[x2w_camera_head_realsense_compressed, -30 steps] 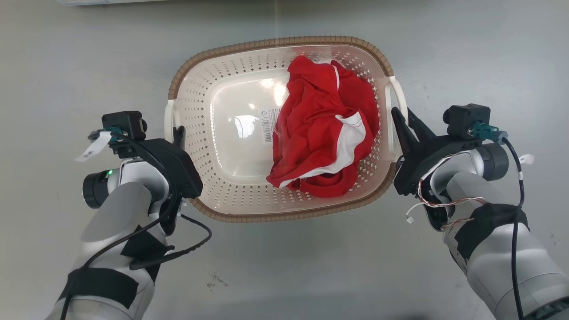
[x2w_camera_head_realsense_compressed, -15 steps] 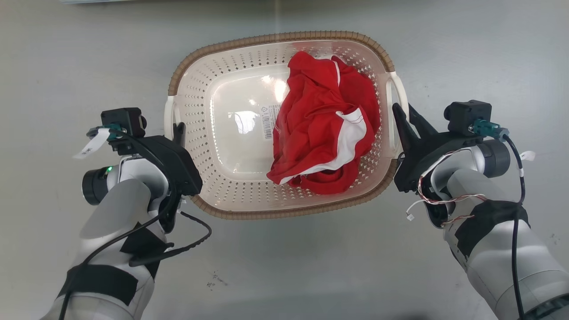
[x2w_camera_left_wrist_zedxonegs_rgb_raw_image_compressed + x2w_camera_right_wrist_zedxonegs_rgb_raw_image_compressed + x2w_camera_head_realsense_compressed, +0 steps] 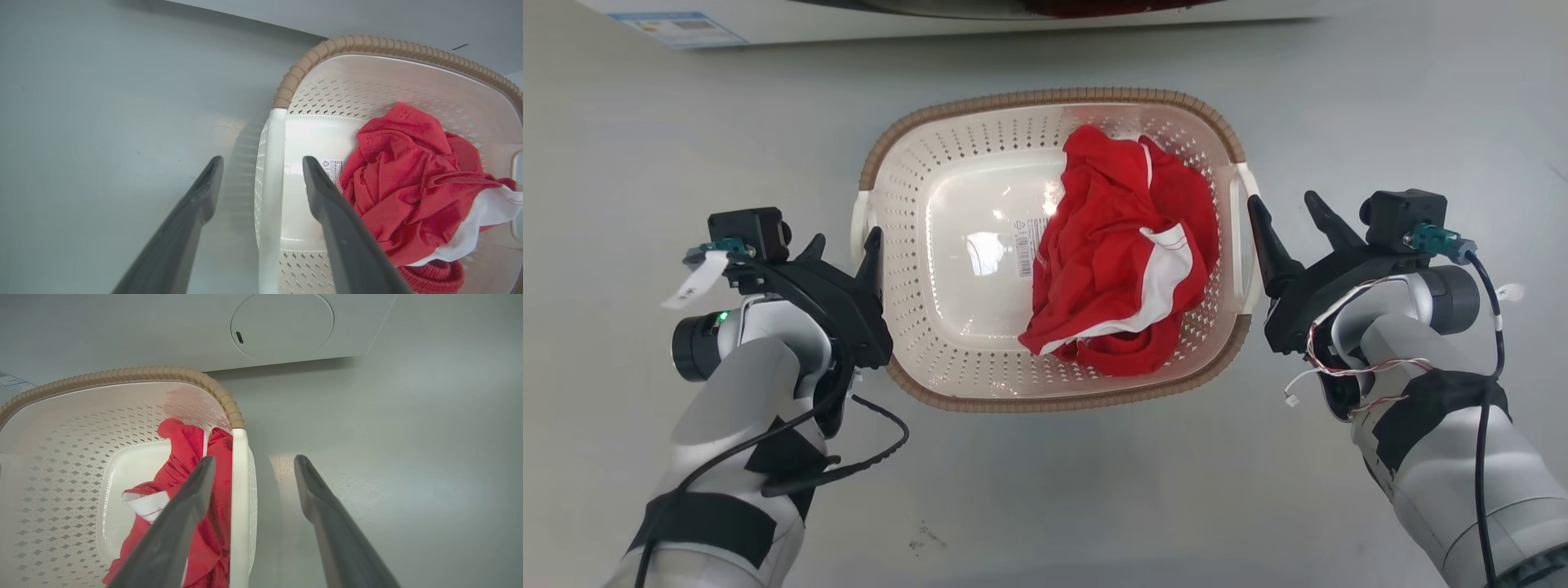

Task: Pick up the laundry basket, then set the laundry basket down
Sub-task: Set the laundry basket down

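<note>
The cream-white perforated plastic laundry basket (image 3: 915,188), rounded-rectangular with a ribbed brown woven-look rim, sits on the smooth grey floor (image 3: 1045,490) between the two grippers. The left gripper (image 3: 846,237) is spread wide, its two dark tapered fingers straddling one white handle (image 3: 269,183). The right gripper (image 3: 1281,198), equally spread, straddles the other handle (image 3: 240,490). One crumpled red-and-white cloth (image 3: 1111,253) lies inside, nearer the right gripper.

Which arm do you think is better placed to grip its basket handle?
Left, probably. Both grippers are open astride the basket handles, but the left gripper has bare plastic beside its inner finger; the right gripper's inner finger overlies the red garment, which might snag.
</note>
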